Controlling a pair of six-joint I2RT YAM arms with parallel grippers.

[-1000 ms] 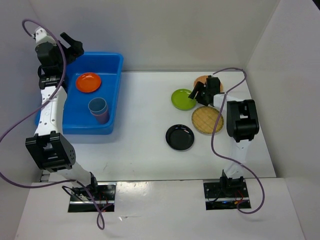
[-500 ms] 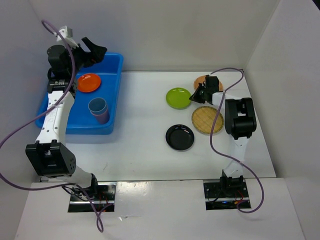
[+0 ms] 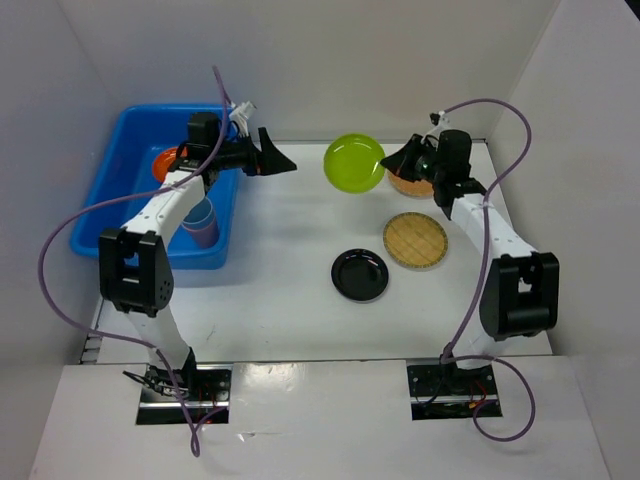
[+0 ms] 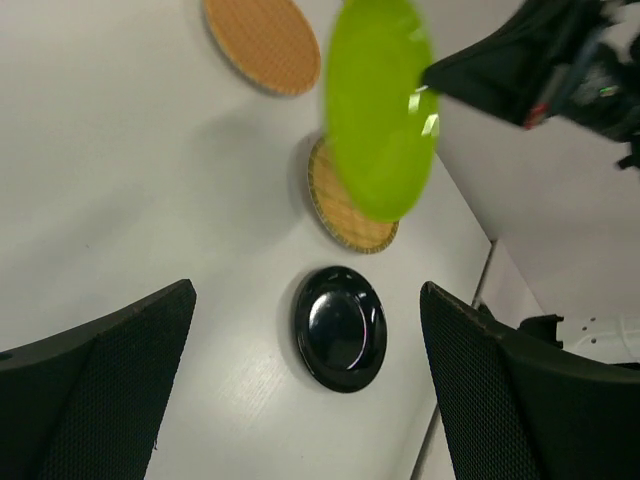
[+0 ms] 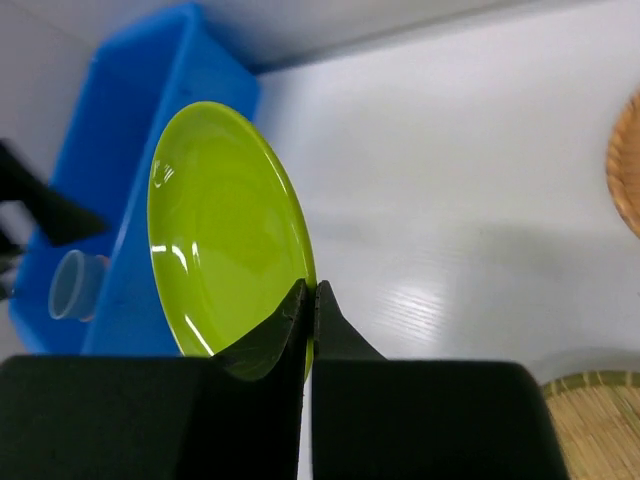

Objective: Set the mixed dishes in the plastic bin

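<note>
White counter [image 3: 290, 250], white walls on three sides.

Green plate [image 3: 354, 163]: off the counter, in the air above its far middle, tilted only slightly. Right pincer [image 3: 388, 168] is clamped on its rim, jaws pressed together with only the plate edge between them. The plate is not in the bin [image 3: 135, 150]; it hangs right of it, well apart.

Bin sits at the far left. Inside: orange plate [image 3: 165, 165], partly under the left arm, and a blue cup [image 3: 197, 214] upright near the right wall.

Left pincer [image 3: 275, 158]: jaws spread wide, nothing between them. It hangs over the counter just past the bin's right wall and points at the green plate, so in the top view it lies between plate and bin.

On the counter: black plate [image 3: 360, 275] near the middle; one bamboo disc [image 3: 415, 241] just right of it; a second disc [image 3: 410, 185] farther back, mostly hidden under the right pincer.

View notes:
- Left wrist: green plate [image 4: 380, 110] seen at a slant, overlapping one disc [image 4: 345, 215]. The other disc [image 4: 263, 40] is fully clear and the black plate [image 4: 340, 328] lies flat below. Both fingers [image 4: 110, 390] frame the shot, far apart.
- Right wrist: closed fingertips [image 5: 300, 310] on the plate [image 5: 225, 240] rim. Bin [image 5: 150, 120] and cup [image 5: 75, 285] lie behind it, disc edges at right.
</note>
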